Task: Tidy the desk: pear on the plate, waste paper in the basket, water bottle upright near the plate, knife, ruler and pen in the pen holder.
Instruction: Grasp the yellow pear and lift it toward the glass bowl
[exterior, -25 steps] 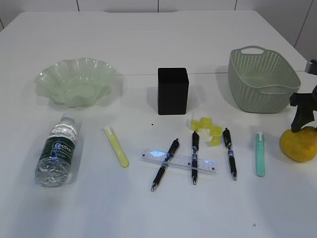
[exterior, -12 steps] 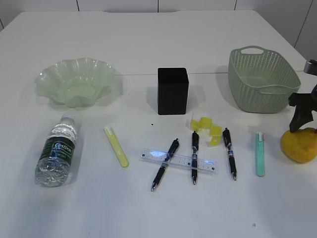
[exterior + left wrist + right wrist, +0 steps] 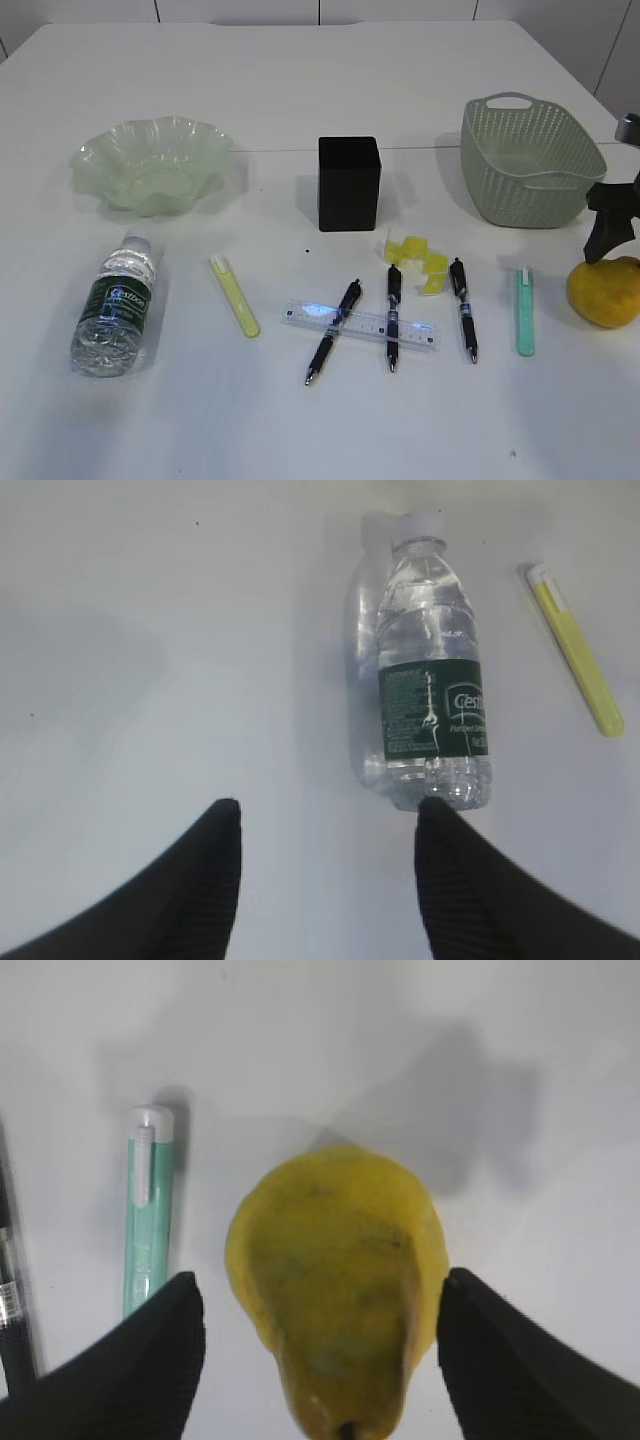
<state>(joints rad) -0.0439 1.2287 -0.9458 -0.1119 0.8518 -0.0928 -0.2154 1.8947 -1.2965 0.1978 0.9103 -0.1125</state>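
1. Right pincer (image 3: 315,1360) straddles the pear (image 3: 340,1280), jaws wide, not gripping; pear lies right of the basket (image 3: 530,165).
2. Left pincer (image 3: 325,825) open beside the fallen bottle (image 3: 430,680).
3. Plate (image 3: 150,165) and holder (image 3: 349,183) look empty; nothing tidied yet.

A white panelled wall (image 3: 240,10) is seen at the far side; 1 tiny dark speck (image 3: 307,251) is seen centrally.

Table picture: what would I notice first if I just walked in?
Probably the yellow pear at the far right edge, with the robot's right hand open around it. Then the water bottle lying on its side at the left, and the pens crossing the ruler in the middle.
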